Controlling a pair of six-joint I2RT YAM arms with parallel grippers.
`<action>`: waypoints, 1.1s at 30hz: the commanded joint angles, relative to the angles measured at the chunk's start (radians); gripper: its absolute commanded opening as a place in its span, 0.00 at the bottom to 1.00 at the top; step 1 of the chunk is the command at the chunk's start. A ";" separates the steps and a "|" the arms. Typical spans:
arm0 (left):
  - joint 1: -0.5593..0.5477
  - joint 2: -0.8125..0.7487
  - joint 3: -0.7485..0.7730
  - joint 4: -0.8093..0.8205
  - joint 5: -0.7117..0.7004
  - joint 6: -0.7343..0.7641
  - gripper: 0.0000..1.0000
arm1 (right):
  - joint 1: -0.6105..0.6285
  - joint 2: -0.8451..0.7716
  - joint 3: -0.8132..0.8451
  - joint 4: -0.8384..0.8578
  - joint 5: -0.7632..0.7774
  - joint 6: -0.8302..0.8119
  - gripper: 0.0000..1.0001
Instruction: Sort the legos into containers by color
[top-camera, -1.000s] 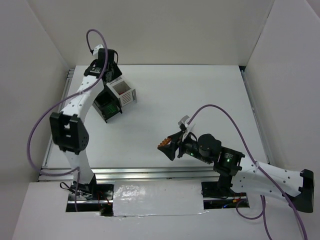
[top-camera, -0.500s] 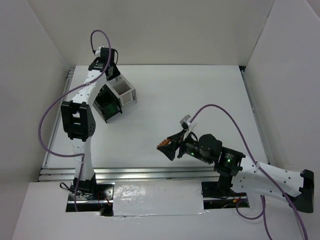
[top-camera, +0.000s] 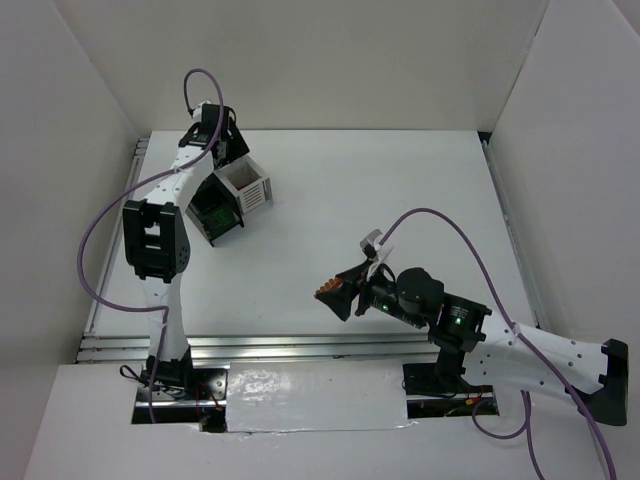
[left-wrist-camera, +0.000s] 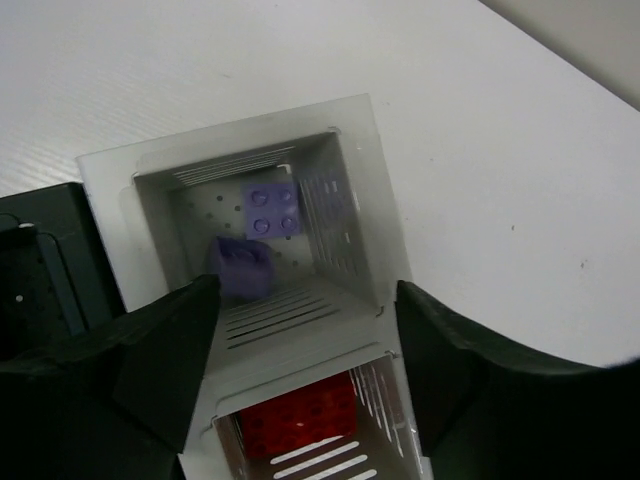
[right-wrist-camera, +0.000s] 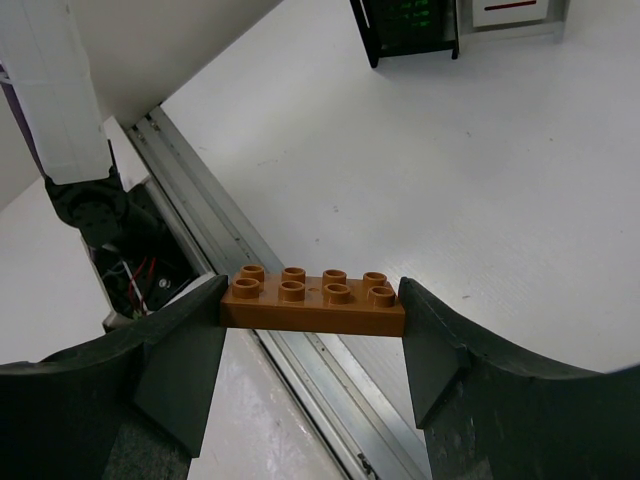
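Note:
My left gripper hangs open right above the white container. Inside it a pale purple lego lies flat and a second purple lego shows blurred beside it. A red lego lies in the nearer white compartment. The black container adjoins on the left, with green showing inside. My right gripper is shut on a brown lego, held by its ends above the table's near edge.
Aluminium rails run along the table's near edge under the right gripper. White walls enclose the table at the back and both sides. Both containers appear far off in the right wrist view.
My left gripper has opened over the white container, and a purple lego now shows loose inside it. The left arm's elbow sank. The right arm has stayed still with its brown lego.

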 joint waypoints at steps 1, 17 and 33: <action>0.011 -0.055 -0.006 0.008 0.003 0.004 0.89 | 0.006 -0.002 0.050 0.007 0.020 -0.002 0.00; -0.089 -0.870 -0.884 0.857 0.680 0.351 0.99 | -0.353 -0.054 0.161 -0.136 -0.150 0.470 0.00; -0.905 -1.360 -1.263 0.924 0.561 0.685 1.00 | -0.520 -0.019 0.106 0.206 -0.916 0.753 0.00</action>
